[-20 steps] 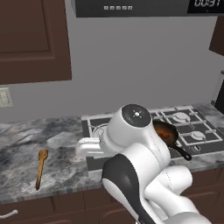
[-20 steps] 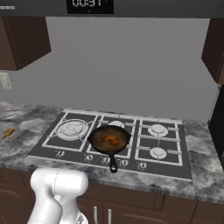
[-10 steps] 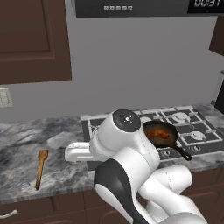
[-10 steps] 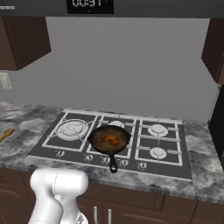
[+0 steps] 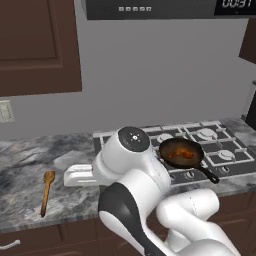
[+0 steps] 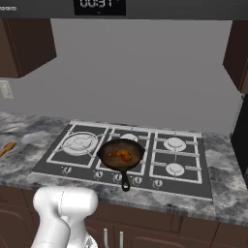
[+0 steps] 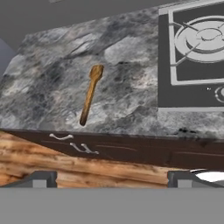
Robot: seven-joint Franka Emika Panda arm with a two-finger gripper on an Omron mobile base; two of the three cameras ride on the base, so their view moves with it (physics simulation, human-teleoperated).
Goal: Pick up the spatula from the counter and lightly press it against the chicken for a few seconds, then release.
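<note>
A wooden spatula (image 7: pixel 89 94) lies on the grey marble counter (image 7: pixel 48 87), left of the stove; it also appears as the spatula (image 5: pixel 46 191) and, at the far left edge, the spatula (image 6: pixel 7 148). The chicken (image 5: pixel 183 154) sits in a black frying pan (image 5: pixel 172 145) on the stove's front middle burner, the same chicken (image 6: pixel 121 155) in the pan (image 6: pixel 107 150). My gripper (image 7: pixel 112 180) is open and holds nothing, its fingertips (image 7: pixel 41 179) wide apart. It hangs above the counter's front edge, short of the spatula. My white hand (image 5: pixel 77 175) reaches left over the counter.
The gas stove (image 5: pixel 210 142) with several burners takes the right part of the counter, its front-left burner (image 7: pixel 203 39) close to the spatula. Dark wood drawers with handles (image 7: pixel 72 143) run below the counter edge. A wall socket (image 5: pixel 6 111) is at the left.
The arm has swung left, carrying the hand out over the counter toward the spatula and uncovering the pan. The jaws stayed wide open. Spatula and pan have not moved.
</note>
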